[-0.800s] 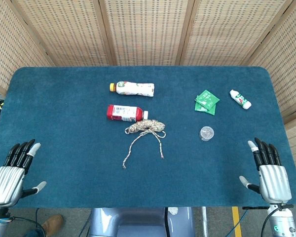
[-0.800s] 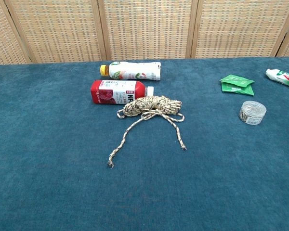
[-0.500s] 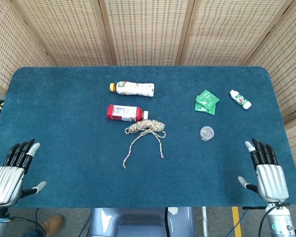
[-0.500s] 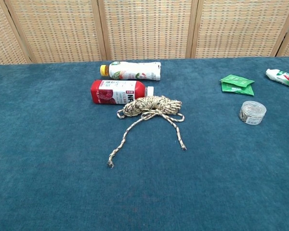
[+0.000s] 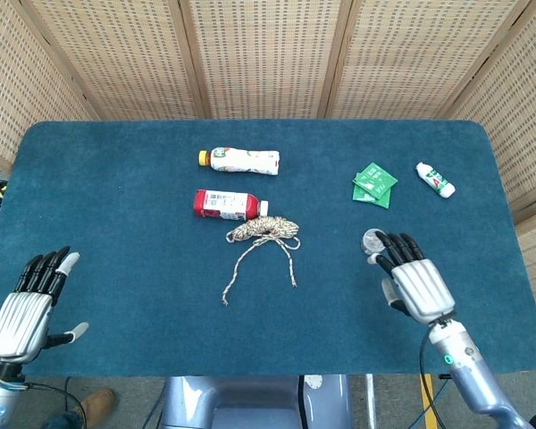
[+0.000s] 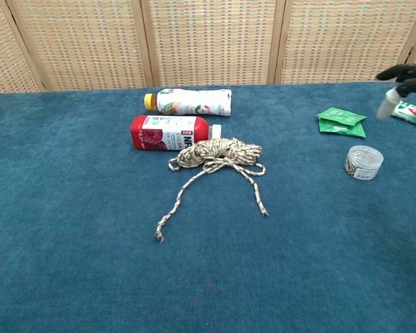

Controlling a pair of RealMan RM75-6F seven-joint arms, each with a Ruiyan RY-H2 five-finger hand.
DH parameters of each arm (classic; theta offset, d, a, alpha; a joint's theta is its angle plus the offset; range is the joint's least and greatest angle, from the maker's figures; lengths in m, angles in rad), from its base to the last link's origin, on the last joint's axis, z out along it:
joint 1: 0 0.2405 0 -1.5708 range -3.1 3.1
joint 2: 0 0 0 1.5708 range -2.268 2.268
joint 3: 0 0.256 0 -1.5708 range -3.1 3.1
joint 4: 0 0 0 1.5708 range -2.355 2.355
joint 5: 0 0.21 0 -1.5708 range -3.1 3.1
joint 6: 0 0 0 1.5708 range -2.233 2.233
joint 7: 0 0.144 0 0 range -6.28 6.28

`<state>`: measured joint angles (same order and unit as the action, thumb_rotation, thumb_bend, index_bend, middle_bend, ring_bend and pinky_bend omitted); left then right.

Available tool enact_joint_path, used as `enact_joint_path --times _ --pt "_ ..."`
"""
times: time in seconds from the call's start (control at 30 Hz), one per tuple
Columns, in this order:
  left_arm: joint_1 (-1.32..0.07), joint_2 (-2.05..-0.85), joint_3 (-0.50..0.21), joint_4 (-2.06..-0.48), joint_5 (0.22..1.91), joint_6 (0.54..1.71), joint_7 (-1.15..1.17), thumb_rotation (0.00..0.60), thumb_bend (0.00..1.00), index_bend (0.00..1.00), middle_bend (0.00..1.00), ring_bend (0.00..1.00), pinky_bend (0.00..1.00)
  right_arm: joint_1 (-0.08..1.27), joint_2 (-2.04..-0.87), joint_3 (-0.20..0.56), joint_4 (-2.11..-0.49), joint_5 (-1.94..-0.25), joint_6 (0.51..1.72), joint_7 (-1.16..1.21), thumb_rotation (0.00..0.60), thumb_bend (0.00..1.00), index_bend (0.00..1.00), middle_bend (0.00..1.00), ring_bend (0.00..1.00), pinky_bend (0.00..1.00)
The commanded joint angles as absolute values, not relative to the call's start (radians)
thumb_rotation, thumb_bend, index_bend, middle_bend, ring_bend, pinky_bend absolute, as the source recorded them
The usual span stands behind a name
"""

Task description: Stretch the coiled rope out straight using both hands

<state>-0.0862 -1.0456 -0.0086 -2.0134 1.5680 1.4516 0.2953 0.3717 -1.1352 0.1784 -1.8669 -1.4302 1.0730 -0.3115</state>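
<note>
A blue-carpeted bench (image 5: 116,223) fills most of the frame, with woven wicker screens (image 5: 259,54) standing along the top edge behind it.

Two hands are in sight. The left hand (image 5: 25,304) sits at the lower left corner of the head view, over the bench's near edge, fingers straight and apart, thumb out to the side, holding nothing. The right hand (image 5: 409,279) is in the lower right part of the head view, over the cloth, fingers half closed and pointing up-frame to the left, also holding nothing. Its dark fingertips (image 5: 384,241) reach the spot where the small jar sits, though I cannot tell whether they touch it. In the chest view only its fingertips show, at the upper right edge.

Two bottles lie on their sides left of centre: one white with a yellow cap (image 5: 241,160), higher in the frame, and one red with a white cap (image 5: 228,204) just below it.

One rope (image 5: 263,231) lies near the middle, its bundle still coiled and touching the red bottle's cap end, with two loose tails trailing down-frame.

One pair of green sachets (image 5: 374,184) overlaps at the upper right, one small white tube (image 5: 436,180) lies beside them, and one clear round jar (image 6: 363,161) stands below.
</note>
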Motion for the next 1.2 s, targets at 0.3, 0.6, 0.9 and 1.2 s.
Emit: enact_joint_path --times 0.3,0.6,0.9,1.2 --pt "-0.102 -1.064 -0.023 -2.017 1.517 1.433 0.335 0.600 0.00 0.00 0.00 0.00 0.00 0.679 -1.305 0.222 -1.645 -1.348 0.757 -0.283 0.600 0.87 0.34 0.00 0.00 0.00" --pt "-0.112 -1.083 -0.028 -2.016 1.485 1.423 0.375 0.600 0.00 0.00 0.00 0.00 0.00 0.786 -1.439 0.192 -1.586 -1.343 0.723 -0.387 0.600 0.88 0.35 0.00 0.00 0.00" --pt "-0.113 -1.090 -0.022 -2.014 1.487 1.427 0.390 0.600 0.00 0.00 0.00 0.00 0.00 0.825 -1.528 0.162 -1.510 -1.257 0.731 -0.479 0.600 0.89 0.35 0.00 0.00 0.00" --pt "-0.116 -1.095 -0.019 -2.014 1.486 1.428 0.398 0.600 0.00 0.00 0.00 0.00 0.00 0.845 -1.581 0.129 -1.485 -1.177 0.743 -0.544 0.600 0.89 0.35 0.00 0.00 0.00"
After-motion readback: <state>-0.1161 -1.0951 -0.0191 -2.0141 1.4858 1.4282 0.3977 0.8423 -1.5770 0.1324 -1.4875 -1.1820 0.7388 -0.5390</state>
